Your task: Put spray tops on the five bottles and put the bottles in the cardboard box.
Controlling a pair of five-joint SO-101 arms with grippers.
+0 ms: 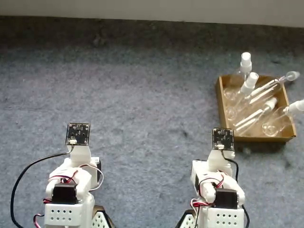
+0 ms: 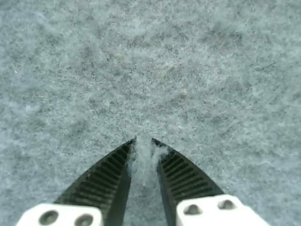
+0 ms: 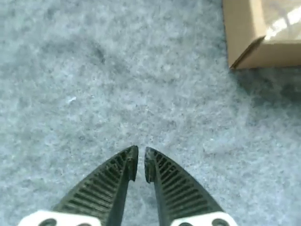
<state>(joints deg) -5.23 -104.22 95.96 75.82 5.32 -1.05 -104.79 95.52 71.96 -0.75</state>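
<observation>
The brown cardboard box (image 1: pixel 263 138) sits at the far right of the grey felt-covered bench (image 1: pixel 142 95). In it lie the clear, slim bottles (image 1: pixel 256 114), leaning across each other. 5 white spray tops (image 1: pixel 251 80) can be counted, several of them poking over the far and right rim. By that count the task looks complete.

The left gripper (image 2: pixel 143 141) hangs over bare felt at the near left. Its black ribbed fingers (image 2: pixel 108 174) are drawn close with only a narrow slit between the tips, and they hold nothing. The right gripper (image 3: pixel 141 157) is at the near right, just short of the box's near-left corner (image 3: pixel 244 33). Its fingers (image 3: pixel 183 188) are almost touching and also hold nothing.

The bottles are probably light, smooth and thin-walled, so they would likely slip or roll under a glancing touch. If one needed reseating, the mid-body would be the safer place to take hold, squeezed gently, since a pull on the top could loosen it.
</observation>
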